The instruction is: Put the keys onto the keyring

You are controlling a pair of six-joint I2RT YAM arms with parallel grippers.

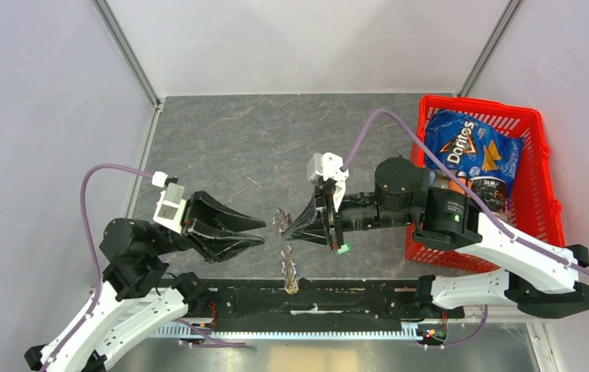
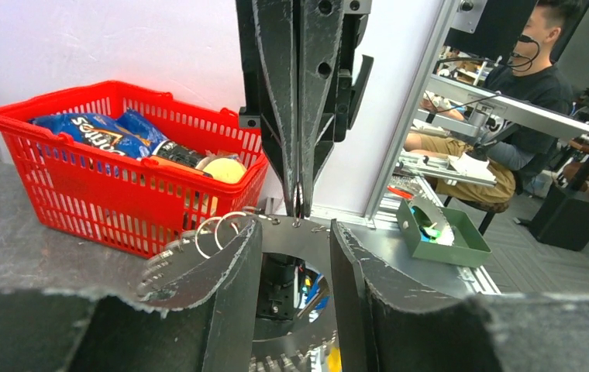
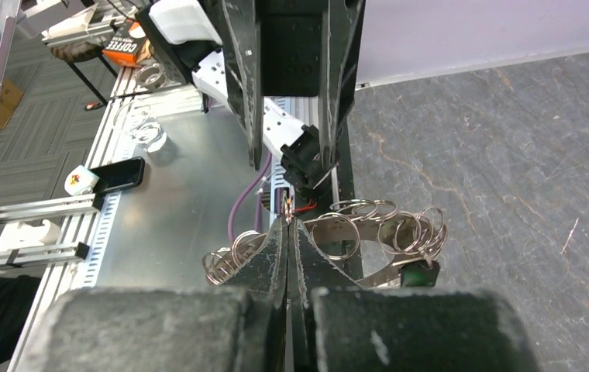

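From above, the keyring (image 1: 282, 222) sits at centre frame, pinched by the right gripper (image 1: 293, 226), whose fingers are pressed together on it. The left gripper (image 1: 263, 232) waits just to its left, spread and holding nothing. In the left wrist view, the ring's toothed metal fills the lower middle between the parted left fingers (image 2: 237, 263), with the right tips nipping its top edge. In the right wrist view, wire loops (image 3: 353, 225) fan out on either side of the closed fingers at lower centre. A green key head (image 3: 418, 273) sits among them at lower right, seemingly threaded on already. The black key I cannot find, so it may be left to do.
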